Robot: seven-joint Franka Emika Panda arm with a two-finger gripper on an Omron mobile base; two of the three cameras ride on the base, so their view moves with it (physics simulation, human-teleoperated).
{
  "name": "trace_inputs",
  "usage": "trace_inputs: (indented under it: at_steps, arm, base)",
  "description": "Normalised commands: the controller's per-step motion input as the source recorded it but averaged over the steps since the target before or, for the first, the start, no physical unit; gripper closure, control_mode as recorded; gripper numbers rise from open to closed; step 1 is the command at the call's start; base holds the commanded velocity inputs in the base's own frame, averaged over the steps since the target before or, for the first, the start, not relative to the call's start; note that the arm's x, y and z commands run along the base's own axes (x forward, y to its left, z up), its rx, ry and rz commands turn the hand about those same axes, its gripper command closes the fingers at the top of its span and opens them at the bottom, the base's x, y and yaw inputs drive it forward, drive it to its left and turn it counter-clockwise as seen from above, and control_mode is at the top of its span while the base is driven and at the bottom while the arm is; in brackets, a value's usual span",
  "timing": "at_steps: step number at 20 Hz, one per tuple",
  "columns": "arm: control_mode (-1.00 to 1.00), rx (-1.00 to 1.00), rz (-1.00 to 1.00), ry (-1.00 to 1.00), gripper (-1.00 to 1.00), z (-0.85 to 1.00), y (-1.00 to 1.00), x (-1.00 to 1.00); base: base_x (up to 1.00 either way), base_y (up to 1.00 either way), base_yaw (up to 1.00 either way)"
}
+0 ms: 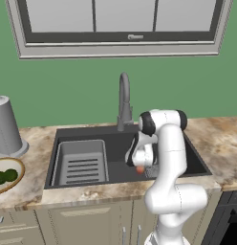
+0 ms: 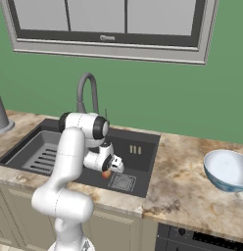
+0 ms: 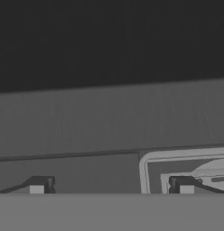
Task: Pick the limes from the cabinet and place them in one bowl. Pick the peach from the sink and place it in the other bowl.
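The peach [image 1: 140, 169], small and orange-red, sits on the floor of the dark sink [image 1: 121, 141] beside the square drain [image 2: 122, 182]. My gripper [image 2: 111, 170] hangs low in the basin right at the peach [image 2: 106, 174]. In the hand view my gripper [image 3: 111, 186] is open, its tips wide apart, with nothing between them and the peach hidden. Two dark green limes [image 1: 5, 176] lie in the shallow tan-rimmed bowl [image 1: 15, 165] on the counter at far left. The pale blue bowl [image 2: 226, 169] stands on the counter at right. The cabinet is below the counter.
A grey gooseneck faucet [image 1: 123, 100] rises behind the basin. The light grey slotted rack [image 1: 83, 162] fills the sink's left half. A grey cylinder [image 1: 5, 125] stands on the counter at left. A window [image 1: 120, 24] spans the green wall.
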Motion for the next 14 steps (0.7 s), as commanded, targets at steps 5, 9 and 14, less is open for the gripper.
trace_inputs:
  at_steps: [5,9,14]
  arm:
    - [-1.00,0.00,-0.10,0.09,-1.00,-0.05,0.15,-0.16]
    - [-1.00,0.00,-0.12,0.04,-1.00,-0.02,0.06,-0.44]
    - [-1.00,0.00,-0.07,0.01,-1.00,-0.06,0.13,-0.31]
  base:
    - [0.00,0.00,0.00]
    - [0.00,0.00,0.00]
    - [0.00,0.00,0.00]
